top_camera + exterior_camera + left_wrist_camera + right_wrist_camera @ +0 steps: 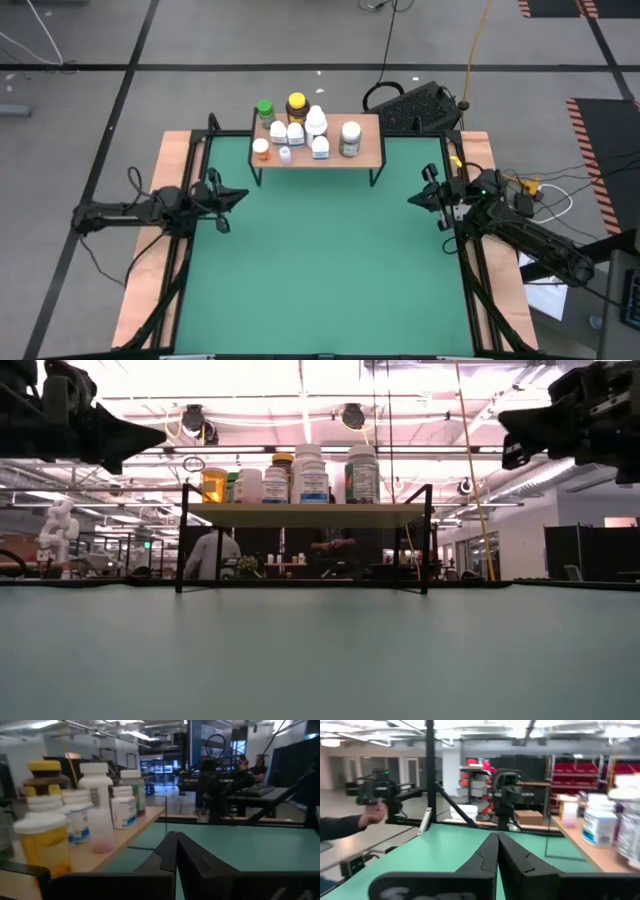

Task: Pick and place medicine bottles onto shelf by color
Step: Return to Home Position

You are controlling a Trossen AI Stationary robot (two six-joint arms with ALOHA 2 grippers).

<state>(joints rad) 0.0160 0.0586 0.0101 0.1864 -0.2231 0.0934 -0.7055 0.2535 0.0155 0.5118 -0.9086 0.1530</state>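
- Left gripper (243,195): raised over the left edge of the green mat (320,270) and pointing toward the middle of the table; seen high in the upper left corner of the low view (155,436); its wrist view shows the two dark fingers (162,857) closed tip to tip with nothing between them; well apart from the shelf
- Shelf (372,152): light wood board on thin black legs, standing at the far edge of the mat, between the two arms; all nine bottles stand upright on it
- Back of the shelf, left to right: green-capped bottle (264,108) at the left corner, amber bottle (296,103) with a yellow cap just beside it, tall white bottle (316,120) near the middle
- Front of the shelf, left to right: orange bottle (261,147) with a white cap at the left corner, small clear bottle (285,154) just beside it, two white bottles (287,131) close together behind these, blue-labelled white bottle (320,148), then the larger greyish bottle (350,138) with a white lid, farthest right, with bare board beyond it
- Right gripper (411,200): raised over the right edge of the mat and pointing inward, facing the left gripper across the table; seen in the upper right corner of the low view (505,432); its fingers (482,857) meet tip to tip and grasp nothing; well apart from the shelf
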